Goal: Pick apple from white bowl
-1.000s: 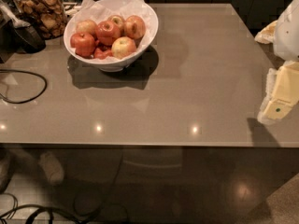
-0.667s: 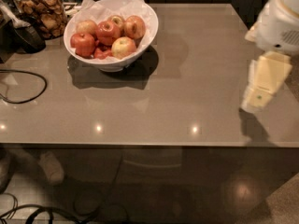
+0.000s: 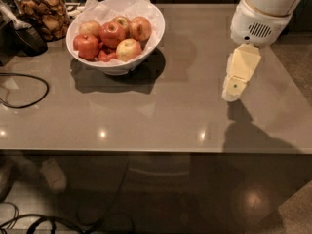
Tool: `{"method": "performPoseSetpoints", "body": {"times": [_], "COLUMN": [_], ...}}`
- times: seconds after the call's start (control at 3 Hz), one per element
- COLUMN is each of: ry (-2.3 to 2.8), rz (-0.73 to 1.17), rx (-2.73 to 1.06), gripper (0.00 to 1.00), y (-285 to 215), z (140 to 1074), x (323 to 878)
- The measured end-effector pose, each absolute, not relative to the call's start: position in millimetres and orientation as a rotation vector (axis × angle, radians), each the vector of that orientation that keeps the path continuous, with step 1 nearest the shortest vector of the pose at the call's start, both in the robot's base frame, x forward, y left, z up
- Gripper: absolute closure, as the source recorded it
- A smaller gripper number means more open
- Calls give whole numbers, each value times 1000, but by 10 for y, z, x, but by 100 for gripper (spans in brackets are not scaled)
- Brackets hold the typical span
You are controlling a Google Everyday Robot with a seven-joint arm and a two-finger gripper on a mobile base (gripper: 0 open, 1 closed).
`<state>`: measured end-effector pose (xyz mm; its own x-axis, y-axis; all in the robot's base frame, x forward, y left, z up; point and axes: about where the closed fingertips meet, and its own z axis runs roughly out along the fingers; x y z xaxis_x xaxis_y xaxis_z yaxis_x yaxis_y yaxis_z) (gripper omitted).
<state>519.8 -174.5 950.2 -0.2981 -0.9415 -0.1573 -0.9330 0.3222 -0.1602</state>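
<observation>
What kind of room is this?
Probably a kitchen or snack corner: a grey counter holds a white bowl of apples, one apple pale yellow, and a jar of brown snacks. The gripper hangs over the counter at the picture's right, apart from the bowl.

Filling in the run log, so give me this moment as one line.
phase: approach | pincer: over right side of table, far from white bowl | apple: in white bowl, untouched | grasp: not yet

apple (image 3: 128, 49) in white bowl (image 3: 117, 68) — left on table (image 3: 161, 116) | gripper (image 3: 233, 91) — right, apart
</observation>
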Motion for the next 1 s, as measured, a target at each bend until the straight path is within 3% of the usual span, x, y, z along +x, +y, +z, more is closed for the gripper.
{"method": "performPoseSetpoints", "body": {"times": [1.0], "ry": [2301], "rz": [48], "rx": [-1710], "gripper": [0], "y": [-774], "z": [9725], "x": [5887]}}
